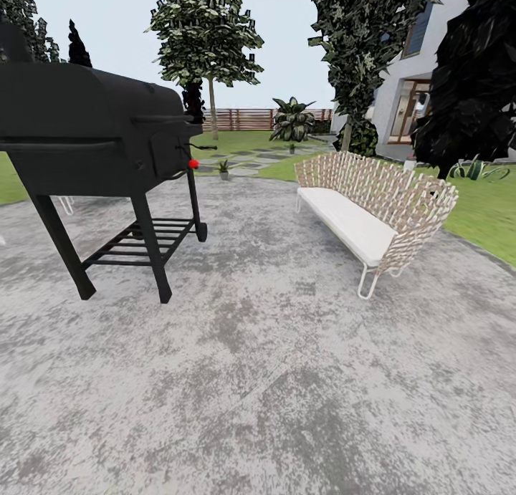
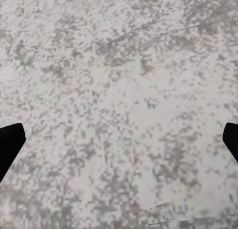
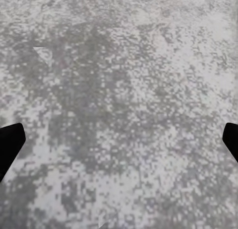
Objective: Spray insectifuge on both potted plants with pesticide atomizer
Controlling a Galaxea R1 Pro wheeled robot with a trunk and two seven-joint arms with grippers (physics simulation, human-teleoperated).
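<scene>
Where the grey paved patch [image 1: 272, 380] ends, two small green potted plants [image 1: 224, 168] sit far off among flat stepping stones, behind a big black grill [image 1: 93, 137] and a woven white sofa [image 1: 373, 208]. Both hands [image 2: 119, 139] [image 3: 119, 139] are spread wide, holding nothing.

Mottled grey paved ground [image 1: 272, 380], broad and flat, blotched light and dark. On it at left: a black metal barrel grill [image 1: 93, 122] on angled legs, slatted lower rack, small wheel. At right: a woven cream wicker bench [image 1: 376, 205] with white seat cushion and thin white legs. Beyond: green lawn [image 1: 480, 215], grey flat stepping stones [image 1: 265, 157], a brown slatted wooden fence [image 1: 244, 119], several leafy trees [image 1: 208, 36]. Far right: a white house wall [image 1: 408, 87] with a wood-framed window. Pale overcast sky; even daylight.
</scene>
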